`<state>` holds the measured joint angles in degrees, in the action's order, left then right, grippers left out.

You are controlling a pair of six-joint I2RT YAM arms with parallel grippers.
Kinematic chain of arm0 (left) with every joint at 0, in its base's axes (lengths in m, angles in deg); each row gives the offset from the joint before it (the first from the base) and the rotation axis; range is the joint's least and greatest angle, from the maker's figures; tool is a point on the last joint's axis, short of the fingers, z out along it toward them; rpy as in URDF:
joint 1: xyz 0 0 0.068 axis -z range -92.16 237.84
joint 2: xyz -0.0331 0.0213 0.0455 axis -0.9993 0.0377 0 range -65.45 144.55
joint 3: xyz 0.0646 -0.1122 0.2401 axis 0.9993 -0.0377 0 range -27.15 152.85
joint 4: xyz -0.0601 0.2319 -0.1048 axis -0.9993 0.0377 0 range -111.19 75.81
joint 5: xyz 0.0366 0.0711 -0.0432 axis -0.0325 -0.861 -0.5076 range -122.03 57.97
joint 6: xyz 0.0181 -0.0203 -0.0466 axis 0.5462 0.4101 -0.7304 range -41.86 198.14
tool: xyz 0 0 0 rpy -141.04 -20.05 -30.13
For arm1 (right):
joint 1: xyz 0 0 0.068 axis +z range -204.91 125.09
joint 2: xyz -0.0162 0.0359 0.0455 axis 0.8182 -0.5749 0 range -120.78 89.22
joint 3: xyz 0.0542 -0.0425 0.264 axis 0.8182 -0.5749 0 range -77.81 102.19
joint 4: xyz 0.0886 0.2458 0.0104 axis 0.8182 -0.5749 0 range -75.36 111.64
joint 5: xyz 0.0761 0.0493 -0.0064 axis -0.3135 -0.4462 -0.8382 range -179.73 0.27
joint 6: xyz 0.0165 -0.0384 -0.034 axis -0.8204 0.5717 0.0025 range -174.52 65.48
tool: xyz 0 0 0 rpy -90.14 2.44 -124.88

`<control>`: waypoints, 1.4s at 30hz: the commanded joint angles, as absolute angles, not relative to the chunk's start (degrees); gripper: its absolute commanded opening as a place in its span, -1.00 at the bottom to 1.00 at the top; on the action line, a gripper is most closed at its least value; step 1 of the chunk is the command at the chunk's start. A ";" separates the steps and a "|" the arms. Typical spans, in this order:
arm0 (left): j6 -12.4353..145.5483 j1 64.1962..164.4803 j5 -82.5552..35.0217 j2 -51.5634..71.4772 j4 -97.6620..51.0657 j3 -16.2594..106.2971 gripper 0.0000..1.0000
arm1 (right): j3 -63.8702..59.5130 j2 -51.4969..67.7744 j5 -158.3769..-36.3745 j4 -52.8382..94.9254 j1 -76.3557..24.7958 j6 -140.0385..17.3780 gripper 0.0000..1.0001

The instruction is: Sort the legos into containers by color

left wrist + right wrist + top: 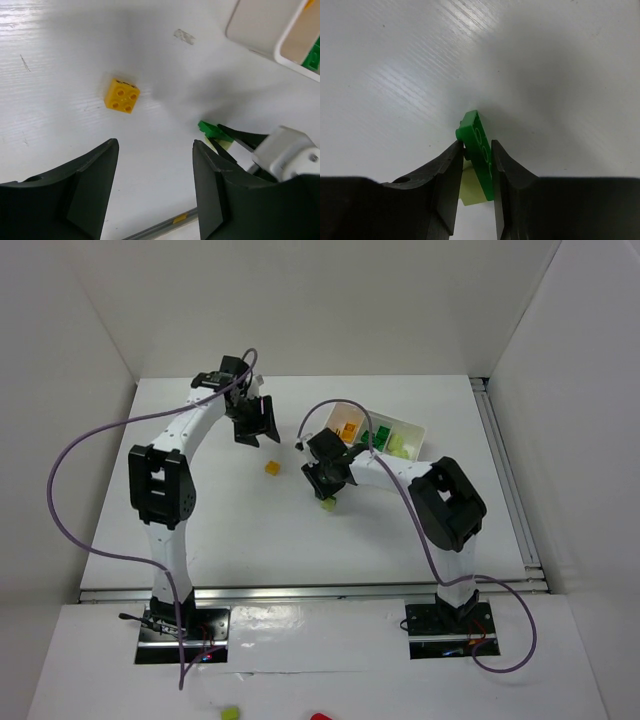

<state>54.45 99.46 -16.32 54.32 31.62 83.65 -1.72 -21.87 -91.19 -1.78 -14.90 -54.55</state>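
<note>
My right gripper (328,490) (476,150) is shut on a dark green flat lego (479,145) with a pale yellow-green lego (471,190) (328,504) stuck to it, just above the table's middle. The green lego also shows in the left wrist view (212,131). An orange-yellow lego (271,468) (122,94) lies loose on the table. My left gripper (255,422) (155,150) is open and empty, hovering just behind that lego. The white tray (417,427) (255,35) at the back right holds orange (348,430), green (378,436) and pale (400,446) legos in separate compartments.
White walls enclose the table at the back and both sides. A metal rail (300,590) runs along the near edge. A small yellow-green piece (230,713) and a red piece (318,717) lie on the front shelf, below the arm bases.
</note>
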 commanded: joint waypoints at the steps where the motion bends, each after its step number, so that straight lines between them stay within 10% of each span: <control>1: 55.90 99.44 -12.70 50.48 33.83 83.26 0.41 | 0.67 -23.02 -90.35 -2.18 -14.48 -53.72 -0.29; 7: 53.36 99.44 0.17 43.55 24.80 71.05 0.74 | 1.29 -19.86 -94.89 -0.43 -17.28 -59.94 -0.66; 21: 32.17 109.20 12.18 34.57 -18.00 41.59 0.74 | -2.23 -10.36 -98.00 5.99 -20.62 -78.42 -0.90; 42: 33.75 111.22 9.02 37.82 -21.11 41.23 0.30 | -6.36 -7.99 -110.65 10.91 -23.53 -81.41 -0.90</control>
<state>32.88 110.87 8.51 37.01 -16.66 39.94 -5.65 -11.40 -105.31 8.03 -23.75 -80.38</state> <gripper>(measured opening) 0.654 0.235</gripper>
